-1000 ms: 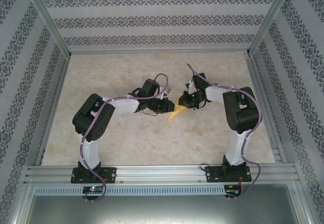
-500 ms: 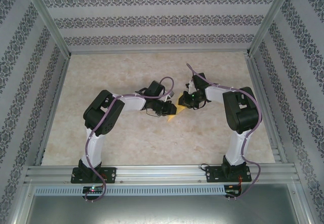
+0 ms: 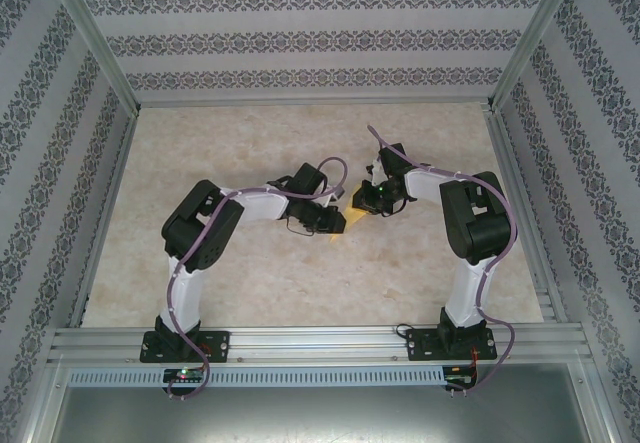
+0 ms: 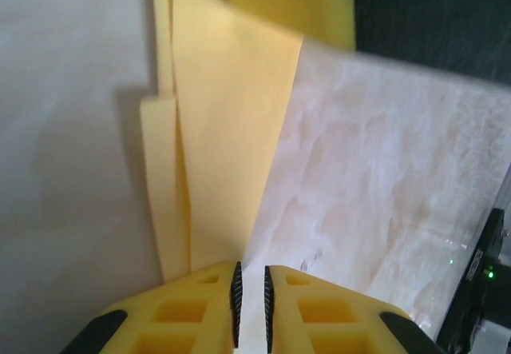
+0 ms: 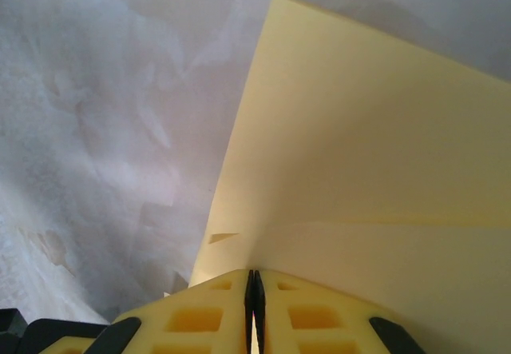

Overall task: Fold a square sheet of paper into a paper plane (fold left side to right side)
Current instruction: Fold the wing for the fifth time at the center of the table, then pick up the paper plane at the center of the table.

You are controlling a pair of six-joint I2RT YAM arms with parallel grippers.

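Note:
The yellow-orange square sheet of paper (image 3: 339, 232) is folded into a narrow pointed shape of several layers, lying mid-table between the two arms. In the left wrist view its layered flaps (image 4: 223, 130) run away from my left gripper (image 4: 251, 270). The jaws there stand a narrow gap apart with bare table showing between them, and the paper's tip meets the left finger. My right gripper (image 5: 254, 274) is shut and presses down on the paper, which lies under its fingertips. From above, the left gripper (image 3: 338, 221) and the right gripper (image 3: 358, 203) almost touch over the paper.
The pale marbled table (image 3: 250, 283) is boxed in by patterned walls (image 3: 300, 43) and aluminium frame rails (image 3: 320, 341) along the near edge. Purple cables loop over both arms. A dark part of the right arm (image 4: 471, 290) stands close at the right in the left wrist view.
The left arm has lowered its gripper and now covers most of the paper seen from above. The right arm has held still.

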